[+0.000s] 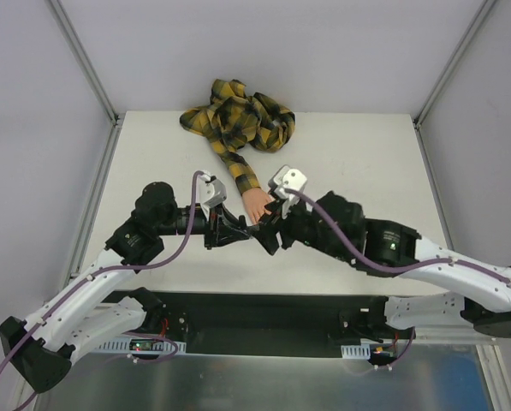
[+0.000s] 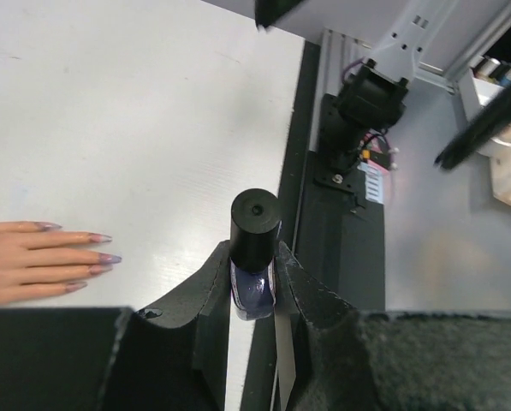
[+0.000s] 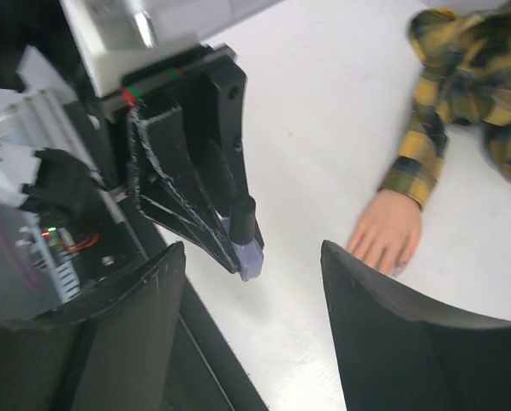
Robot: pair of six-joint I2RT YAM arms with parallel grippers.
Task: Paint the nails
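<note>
Left gripper (image 2: 253, 253) was clamped tight on the little purple bottle (image 2: 253, 295), its black cap (image 2: 256, 218) up, lower centre of its view. Right gripper (image 3: 251, 253) gaped wide, gripping nothing. The nails (image 2: 101, 248) sat at the left edge, tipping the dummy hand (image 2: 20, 261) lying flat on the table (image 2: 135, 111).

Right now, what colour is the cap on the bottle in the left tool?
Black cap, dark purple bottle; clearest in the left wrist view.

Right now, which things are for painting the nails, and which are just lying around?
For the job: nails, hand, bottle in the left end effector, open right end effector.
Just lying about: sleeve, table.
</note>
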